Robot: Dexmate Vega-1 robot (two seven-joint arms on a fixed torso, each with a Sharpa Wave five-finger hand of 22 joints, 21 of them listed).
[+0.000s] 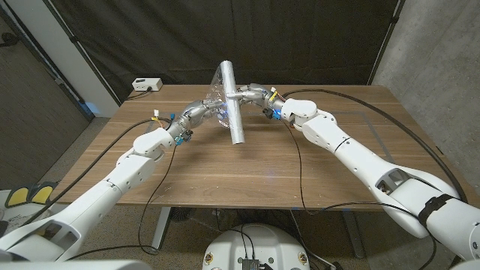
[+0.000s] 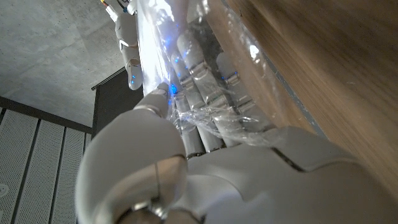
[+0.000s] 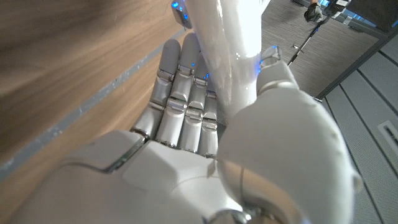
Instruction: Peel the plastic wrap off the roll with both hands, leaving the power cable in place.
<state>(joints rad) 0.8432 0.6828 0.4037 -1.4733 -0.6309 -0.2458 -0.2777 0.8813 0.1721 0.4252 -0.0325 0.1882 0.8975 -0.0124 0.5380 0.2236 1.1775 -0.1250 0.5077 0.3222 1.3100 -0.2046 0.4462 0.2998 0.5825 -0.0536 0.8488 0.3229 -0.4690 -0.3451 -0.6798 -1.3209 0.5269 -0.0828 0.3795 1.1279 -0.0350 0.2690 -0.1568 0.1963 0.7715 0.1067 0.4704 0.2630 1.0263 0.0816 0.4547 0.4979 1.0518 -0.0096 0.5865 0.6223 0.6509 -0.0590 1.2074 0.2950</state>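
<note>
Brown wooden table [image 1: 247, 176]: rectangular top, plank grain, faint pale line near right edge; grey metal legs under front edge.

Small white rectangular box [image 1: 147, 84]: at table's far left corner, thin cable leading off it.

Black curtain backdrop [image 1: 300, 37]: hangs behind table, full width.

Grey concrete wall [image 1: 439, 52]: right of the backdrop.

Dark grey panel [image 1: 30, 112]: left of table, standing on grey floor.

Yellow-and-white floor marking [image 1: 22, 196]: lower left, on floor beside table.
</note>
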